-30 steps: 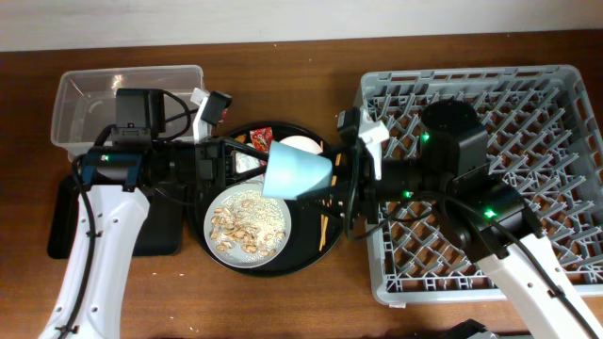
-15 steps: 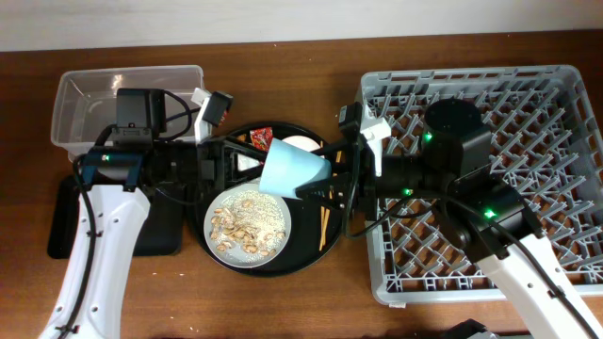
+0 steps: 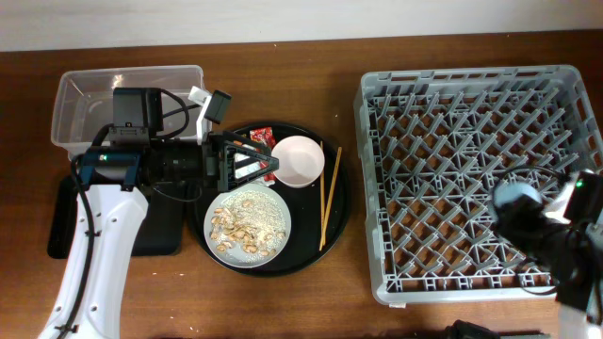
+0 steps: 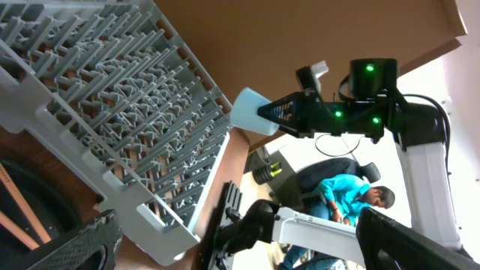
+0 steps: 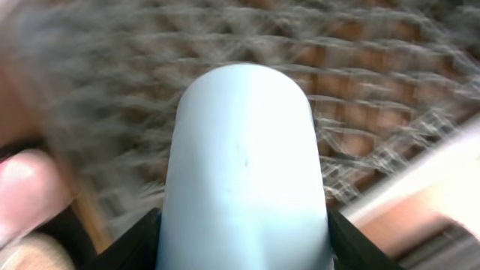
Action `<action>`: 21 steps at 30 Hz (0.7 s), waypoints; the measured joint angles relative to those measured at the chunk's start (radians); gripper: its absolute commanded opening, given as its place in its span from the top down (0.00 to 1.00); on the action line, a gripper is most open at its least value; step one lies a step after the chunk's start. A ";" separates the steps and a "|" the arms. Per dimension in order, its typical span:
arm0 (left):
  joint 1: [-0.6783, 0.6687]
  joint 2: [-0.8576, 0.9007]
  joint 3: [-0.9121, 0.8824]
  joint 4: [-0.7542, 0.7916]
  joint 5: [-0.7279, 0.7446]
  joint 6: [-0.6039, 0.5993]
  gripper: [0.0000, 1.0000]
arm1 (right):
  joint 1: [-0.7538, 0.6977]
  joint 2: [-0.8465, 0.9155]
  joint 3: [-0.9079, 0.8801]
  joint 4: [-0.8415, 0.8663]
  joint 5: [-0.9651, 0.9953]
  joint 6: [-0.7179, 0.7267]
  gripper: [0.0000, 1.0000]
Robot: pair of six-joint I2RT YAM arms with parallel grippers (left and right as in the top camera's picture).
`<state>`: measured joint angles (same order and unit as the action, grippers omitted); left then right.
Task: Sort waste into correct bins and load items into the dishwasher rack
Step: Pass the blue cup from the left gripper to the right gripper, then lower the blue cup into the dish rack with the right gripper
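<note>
The small light-blue cup (image 5: 244, 165) fills the right wrist view, and my right gripper (image 5: 244, 244) is shut on it with a dark finger (image 5: 131, 244) at each side. Seen from overhead, that cup (image 3: 513, 196) hangs over the near right part of the grey dishwasher rack (image 3: 452, 104). My left gripper (image 3: 267, 162) stands open and empty above the round black tray, beside the white bowl (image 3: 299, 160). A red wrapper (image 3: 261, 138) lies behind it. The plate (image 3: 247, 224) carries beige rice scraps. In the left wrist view the cup (image 4: 251, 112) shows far off in the right arm.
The clear tub (image 3: 89, 94) stands at the back left, with the shallow black tray (image 3: 155, 231) in front of it under my left arm. Two chopsticks (image 3: 327, 193) lie on the round black tray (image 3: 306, 250).
My left gripper opened and let go of the cup. The right arm closed on it and swung it from over the round tray to the rack's near right corner.
</note>
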<state>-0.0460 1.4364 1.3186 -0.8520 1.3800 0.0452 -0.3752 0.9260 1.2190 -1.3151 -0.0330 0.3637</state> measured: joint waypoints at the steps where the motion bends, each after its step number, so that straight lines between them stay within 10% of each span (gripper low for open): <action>1: 0.000 0.000 0.000 -0.001 -0.002 0.000 0.00 | -0.035 0.030 0.001 -0.019 0.037 0.009 0.56; 6: 0.000 0.000 0.000 0.000 -0.009 0.000 0.00 | -0.087 0.243 0.001 -0.048 0.101 0.029 0.53; 11: 0.000 0.000 0.000 -0.001 -0.011 0.000 0.00 | -0.087 0.395 0.000 -0.034 0.116 0.033 0.30; 21: 0.000 0.000 0.000 -0.001 0.041 0.000 0.02 | -0.087 0.337 0.128 0.016 -0.023 0.002 0.21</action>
<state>-0.0460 1.4364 1.3186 -0.8528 1.4208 0.0452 -0.4622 1.2629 1.3468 -1.2987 -0.0559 0.3656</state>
